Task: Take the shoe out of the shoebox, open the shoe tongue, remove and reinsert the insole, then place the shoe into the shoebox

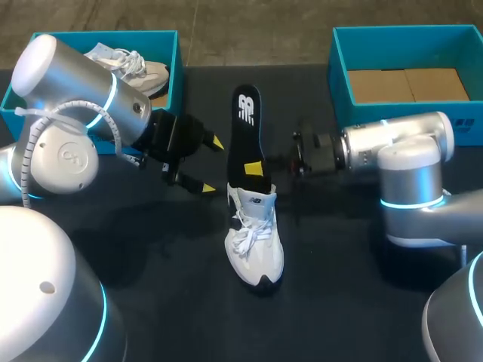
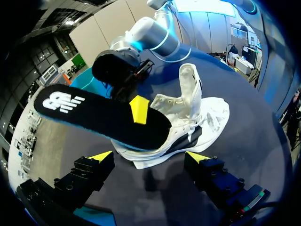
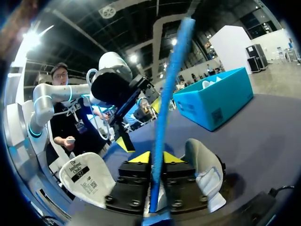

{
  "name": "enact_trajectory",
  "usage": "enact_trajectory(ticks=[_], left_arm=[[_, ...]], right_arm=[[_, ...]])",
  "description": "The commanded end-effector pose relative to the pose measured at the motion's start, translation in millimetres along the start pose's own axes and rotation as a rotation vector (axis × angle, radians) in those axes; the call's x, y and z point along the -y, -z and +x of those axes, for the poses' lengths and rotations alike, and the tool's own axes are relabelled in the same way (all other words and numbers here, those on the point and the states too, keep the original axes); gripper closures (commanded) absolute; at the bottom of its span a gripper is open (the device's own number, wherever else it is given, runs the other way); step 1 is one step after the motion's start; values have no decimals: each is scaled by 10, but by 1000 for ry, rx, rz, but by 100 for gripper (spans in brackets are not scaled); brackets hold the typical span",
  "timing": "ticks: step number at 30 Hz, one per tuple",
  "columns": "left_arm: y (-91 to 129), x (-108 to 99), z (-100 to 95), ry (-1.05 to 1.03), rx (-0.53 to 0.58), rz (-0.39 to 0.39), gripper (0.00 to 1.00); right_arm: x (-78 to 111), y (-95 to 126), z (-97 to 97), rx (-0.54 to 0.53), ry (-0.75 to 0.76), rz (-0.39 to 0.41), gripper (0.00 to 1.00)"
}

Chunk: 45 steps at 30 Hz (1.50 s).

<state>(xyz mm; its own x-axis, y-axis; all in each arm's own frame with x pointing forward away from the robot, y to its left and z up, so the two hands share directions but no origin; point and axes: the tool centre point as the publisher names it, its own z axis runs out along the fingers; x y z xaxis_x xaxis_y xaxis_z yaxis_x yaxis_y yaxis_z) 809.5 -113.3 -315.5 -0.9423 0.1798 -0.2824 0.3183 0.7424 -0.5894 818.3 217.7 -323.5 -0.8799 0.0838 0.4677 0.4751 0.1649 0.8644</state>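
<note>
Head view: white shoe point(image 1: 254, 245) lies on the table point(image 1: 158, 256), toe toward the robot, tongue raised. Black insole point(image 1: 247, 128) meets the shoe's opening and extends away beyond it. Right gripper point(image 1: 256, 167) pinches the insole just past the shoe's collar. Left gripper point(image 1: 213, 164), fingers spread, hovers beside that collar, holding nothing. Farthest from the shoe stand the left shoebox point(image 1: 176, 72), holding a second shoe point(image 1: 136, 69), and the right shoebox point(image 1: 339, 72).

The shoe point(image 1: 256, 249) is white with black patches by the sole. The insole point(image 1: 245, 132) is black with a white logo (blue along its edge). Teal shoebox point(image 1: 176, 68), and the table point(image 1: 151, 256) is pretty much black.
</note>
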Motion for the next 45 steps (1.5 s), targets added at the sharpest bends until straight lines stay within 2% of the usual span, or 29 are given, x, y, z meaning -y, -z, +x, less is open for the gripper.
enact_trajectory(ticks=[1, 8, 22, 26, 30, 34, 40, 44, 45], left_arm=[[4, 11, 1, 0, -1, -5, 0], [4, 11, 1, 0, -1, -5, 0], [4, 11, 1, 0, -1, -5, 0], [4, 11, 1, 0, -1, -5, 0], [4, 11, 1, 0, -1, -5, 0], [4, 11, 1, 0, -1, -5, 0], [4, 11, 1, 0, -1, -5, 0], [4, 11, 1, 0, -1, -5, 0], [4, 11, 1, 0, -1, -5, 0]], right_arm=[[9, -12, -51, -8, -9, 24, 100], [151, -20, -61, -9, -51, 58, 100], [474, -63, 82, -19, -130, 88, 100], [416, -39, 100, 3, -113, 76, 100], [293, -17, 96, 17, -81, 75, 84], [187, -10, 93, 19, -59, 77, 77], [103, -28, 40, 11, -35, 85, 81], [74, -52, 1, -4, -33, 93, 91], [79, -60, -16, -12, -37, 96, 100]])
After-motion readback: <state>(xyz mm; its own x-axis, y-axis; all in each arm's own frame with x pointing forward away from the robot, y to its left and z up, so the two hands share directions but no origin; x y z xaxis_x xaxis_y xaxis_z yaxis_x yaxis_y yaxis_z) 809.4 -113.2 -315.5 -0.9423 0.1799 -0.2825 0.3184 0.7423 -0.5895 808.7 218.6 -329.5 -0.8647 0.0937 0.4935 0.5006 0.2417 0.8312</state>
